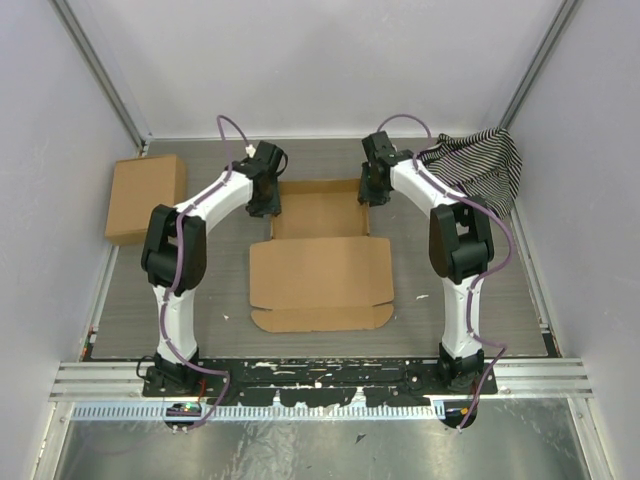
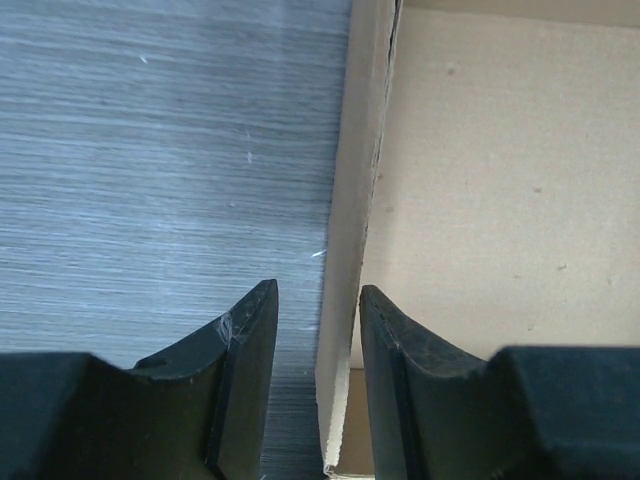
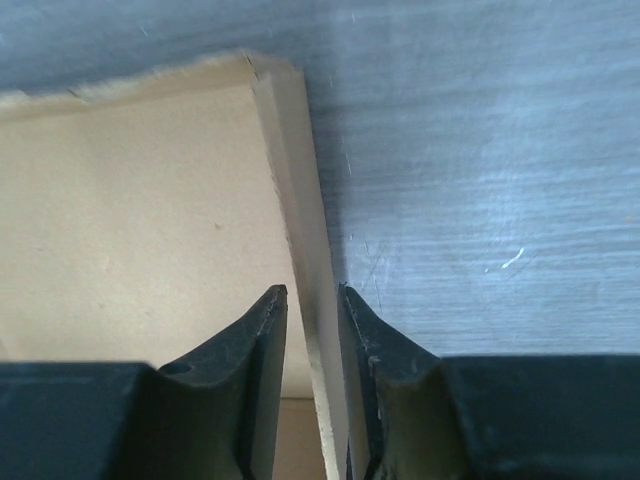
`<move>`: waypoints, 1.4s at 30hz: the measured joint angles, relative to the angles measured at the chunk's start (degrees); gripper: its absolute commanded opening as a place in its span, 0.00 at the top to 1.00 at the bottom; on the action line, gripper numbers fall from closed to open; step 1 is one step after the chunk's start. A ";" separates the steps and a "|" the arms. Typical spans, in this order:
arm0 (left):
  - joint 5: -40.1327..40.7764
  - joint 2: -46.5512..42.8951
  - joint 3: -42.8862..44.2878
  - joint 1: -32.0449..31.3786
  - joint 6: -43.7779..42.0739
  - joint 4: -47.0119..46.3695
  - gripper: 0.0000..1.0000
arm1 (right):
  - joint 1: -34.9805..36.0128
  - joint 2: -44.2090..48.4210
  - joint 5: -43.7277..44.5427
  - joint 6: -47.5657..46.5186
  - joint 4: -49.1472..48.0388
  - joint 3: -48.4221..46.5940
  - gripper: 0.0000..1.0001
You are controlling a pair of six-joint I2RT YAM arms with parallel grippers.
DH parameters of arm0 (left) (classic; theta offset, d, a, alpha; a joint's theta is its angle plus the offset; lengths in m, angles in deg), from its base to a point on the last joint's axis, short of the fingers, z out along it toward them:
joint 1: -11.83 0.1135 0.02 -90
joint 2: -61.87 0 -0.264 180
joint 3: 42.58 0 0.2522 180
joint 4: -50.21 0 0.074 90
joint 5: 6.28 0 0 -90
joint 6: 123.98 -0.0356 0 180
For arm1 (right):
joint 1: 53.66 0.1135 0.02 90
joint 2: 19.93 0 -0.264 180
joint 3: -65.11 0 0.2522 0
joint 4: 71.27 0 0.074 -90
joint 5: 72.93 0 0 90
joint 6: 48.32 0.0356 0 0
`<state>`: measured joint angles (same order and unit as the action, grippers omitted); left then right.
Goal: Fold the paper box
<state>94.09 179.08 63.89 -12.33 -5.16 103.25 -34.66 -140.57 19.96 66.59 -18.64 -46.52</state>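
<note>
The paper box (image 1: 320, 275) lies in the middle of the table, its near half a flat sheet with flaps and its far half a tray with raised side walls. My left gripper (image 1: 267, 208) straddles the left wall (image 2: 350, 200). Its jaws are narrowly open, the inner finger against the wall and the table showing beside the outer finger (image 2: 250, 340). My right gripper (image 1: 371, 197) is closing on the right wall (image 3: 290, 150), and the wall stands between its fingertips (image 3: 360, 340). The gripper midpoints are in the left wrist view (image 2: 318, 295) and the right wrist view (image 3: 313, 295).
A second brown cardboard box (image 1: 146, 197), a compact slab, lies at the far left by the side wall. A black-and-white striped cloth (image 1: 482, 165) is bunched in the far right corner. White enclosure walls close in three sides.
</note>
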 measured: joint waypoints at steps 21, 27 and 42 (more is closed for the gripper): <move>4.44 -15.93 -5.33 0.00 -1.38 1.36 0.55 | -0.57 1.95 1.01 3.04 -4.17 1.92 0.99; 4.74 -20.92 -6.82 0.07 -1.38 0.68 0.54 | -1.31 9.88 -0.48 8.81 -6.62 14.01 0.99; 3.76 -19.89 -8.24 0.07 -3.32 1.33 0.53 | 11.23 36.81 0.26 13.00 0.92 32.20 0.26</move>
<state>97.85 159.19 55.65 -12.27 -8.48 104.59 -23.42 -103.76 20.22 79.60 -17.72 -14.32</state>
